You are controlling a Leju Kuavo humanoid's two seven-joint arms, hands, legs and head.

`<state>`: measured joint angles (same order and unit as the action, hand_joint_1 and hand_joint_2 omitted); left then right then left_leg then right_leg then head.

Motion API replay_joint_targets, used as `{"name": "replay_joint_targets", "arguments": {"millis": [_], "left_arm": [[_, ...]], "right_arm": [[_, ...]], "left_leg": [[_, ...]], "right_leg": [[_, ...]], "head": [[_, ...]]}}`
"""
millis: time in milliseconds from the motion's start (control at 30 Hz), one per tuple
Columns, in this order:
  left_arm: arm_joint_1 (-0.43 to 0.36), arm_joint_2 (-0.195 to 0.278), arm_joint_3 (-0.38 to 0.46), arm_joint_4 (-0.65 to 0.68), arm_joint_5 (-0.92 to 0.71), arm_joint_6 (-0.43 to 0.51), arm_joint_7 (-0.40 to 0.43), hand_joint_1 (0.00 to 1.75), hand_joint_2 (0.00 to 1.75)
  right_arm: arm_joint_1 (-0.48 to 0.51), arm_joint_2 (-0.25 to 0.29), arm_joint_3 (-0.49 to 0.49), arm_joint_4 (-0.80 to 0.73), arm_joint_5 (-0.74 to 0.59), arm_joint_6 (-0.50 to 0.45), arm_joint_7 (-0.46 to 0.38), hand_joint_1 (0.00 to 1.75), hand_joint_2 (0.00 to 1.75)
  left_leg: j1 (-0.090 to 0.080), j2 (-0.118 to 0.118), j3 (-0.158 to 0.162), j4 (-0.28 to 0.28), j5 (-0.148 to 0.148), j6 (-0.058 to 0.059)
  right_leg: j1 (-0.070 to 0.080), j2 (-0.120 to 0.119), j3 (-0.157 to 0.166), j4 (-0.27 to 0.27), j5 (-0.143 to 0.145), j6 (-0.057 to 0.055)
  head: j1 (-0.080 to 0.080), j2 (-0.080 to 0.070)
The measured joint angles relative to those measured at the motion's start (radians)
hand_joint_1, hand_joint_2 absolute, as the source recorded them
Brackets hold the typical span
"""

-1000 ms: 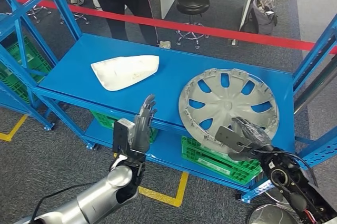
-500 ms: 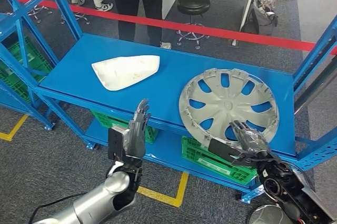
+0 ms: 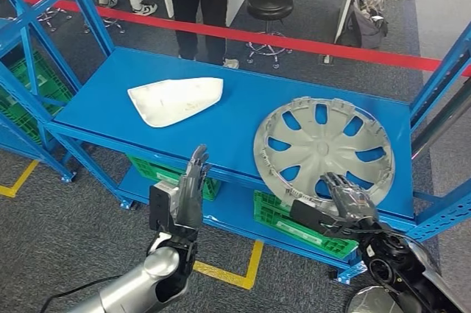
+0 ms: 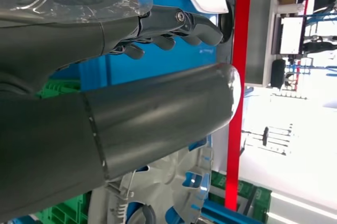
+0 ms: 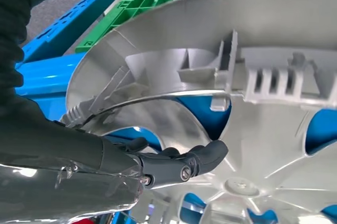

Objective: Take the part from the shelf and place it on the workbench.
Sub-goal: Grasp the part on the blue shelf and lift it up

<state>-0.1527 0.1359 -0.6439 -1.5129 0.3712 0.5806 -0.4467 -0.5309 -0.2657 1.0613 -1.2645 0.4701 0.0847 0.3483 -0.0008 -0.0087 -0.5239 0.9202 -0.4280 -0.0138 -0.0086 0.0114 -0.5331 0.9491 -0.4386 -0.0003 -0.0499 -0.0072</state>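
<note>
1. Centrally, the head view shows a blue shelf (image 3: 233, 118) running across the middle of the frame, with a grey wheel cover (image 3: 324, 143) lying flat at centre right and a white moulded panel (image 3: 175, 99) at upper left of centre, well apart from it.
2. At lower right, the right hand (image 3: 347, 202) lies at the near rim of the wheel cover, fingers stretched over its edge; from here I cannot tell whether it grips.
3. Closer in, the right wrist view adds what the head view hides: dark fingers (image 5: 182, 163) reach in over the cover's inner ribs and spokes, with the rim arching above them at centre frame. No closed grasp is plain, so whether this hand holds the cover I cannot tell.
4. At lower centre, the left hand (image 3: 188, 191) stands upright just in front of the shelf edge, fingers straight and apart, holding nothing.
5. Likewise, the left wrist view shows that hand's fingers (image 4: 179, 23) extended in the upper part of the frame, bare blue shelf behind them, and the wheel cover at the bottom.
6. Green crates (image 3: 302, 228) sit on the lower shelf level, and a red tape (image 3: 288, 42) crosses the upper frame, where a person's legs (image 3: 200, 4) stand beside a black stool (image 3: 269, 7).
</note>
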Motion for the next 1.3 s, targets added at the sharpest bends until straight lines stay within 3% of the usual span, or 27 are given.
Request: {"name": "replay_joint_targets", "arguments": {"millis": [467, 533, 600, 667, 733, 867, 1300], "left_arm": [[0.03, -0.008, 0.0, -0.001, 0.039, -0.051, -0.02, 0.0, 0.0], [0.035, -0.009, -0.001, 0.0, 0.043, -0.057, -0.023, 0.0, 0.0], [0.037, -0.01, -0.002, 0.001, 0.044, -0.062, -0.025, 0.0, 0.0], [0.037, -0.01, -0.003, 0.001, 0.044, -0.065, -0.025, 0.0, 0.0], [0.037, -0.01, -0.003, 0.001, 0.044, -0.065, -0.025, 0.0, 0.0], [0.037, -0.011, -0.003, 0.002, 0.045, -0.067, -0.025, 0.0, 0.0], [0.035, -0.026, -0.008, 0.025, 0.051, -0.11, -0.027, 0.0, 0.0]], "right_arm": [[0.076, -0.06, -0.023, -0.092, 0.017, -0.002, 0.056, 0.01, 1.75], [0.087, -0.07, -0.028, -0.106, 0.019, -0.002, 0.059, 0.25, 1.75], [0.095, -0.077, -0.031, -0.117, 0.019, -0.002, 0.061, 0.98, 1.75], [0.097, -0.079, -0.032, -0.121, 0.019, -0.002, 0.063, 1.48, 1.75], [0.097, -0.079, -0.032, -0.121, 0.019, -0.002, 0.063, 1.48, 1.75], [0.099, -0.081, -0.033, -0.123, 0.019, -0.002, 0.063, 1.75, 1.75], [0.182, -0.123, -0.087, -0.219, 0.026, -0.031, 0.087, 1.75, 1.75]], "left_leg": [[0.0, 0.0, 0.001, 0.0, -0.001, 0.002], [0.0, 0.0, 0.002, 0.0, -0.001, 0.002], [0.0, 0.0, 0.002, 0.0, -0.001, 0.002], [0.0, 0.0, 0.002, 0.0, -0.001, 0.002], [0.0, 0.0, 0.002, 0.0, -0.001, 0.002], [0.0, 0.0, 0.002, 0.0, -0.001, 0.002], [0.0, 0.0, 0.003, 0.001, -0.003, 0.004]], "right_leg": [[0.0, 0.0, 0.003, -0.002, -0.001, 0.001], [0.0, 0.0, 0.003, -0.003, -0.001, 0.001], [0.0, 0.0, 0.004, -0.003, -0.001, 0.001], [0.0, 0.0, 0.004, -0.003, -0.001, 0.001], [0.0, 0.0, 0.004, -0.003, -0.001, 0.001], [0.0, 0.0, 0.004, -0.003, -0.001, 0.001], [-0.001, 0.0, 0.006, -0.004, -0.001, 0.002]], "head": [[0.0, 0.0], [0.0, 0.0], [0.0, 0.0], [0.0, 0.0], [0.0, 0.0], [0.0, 0.0], [0.0, 0.0]]}}
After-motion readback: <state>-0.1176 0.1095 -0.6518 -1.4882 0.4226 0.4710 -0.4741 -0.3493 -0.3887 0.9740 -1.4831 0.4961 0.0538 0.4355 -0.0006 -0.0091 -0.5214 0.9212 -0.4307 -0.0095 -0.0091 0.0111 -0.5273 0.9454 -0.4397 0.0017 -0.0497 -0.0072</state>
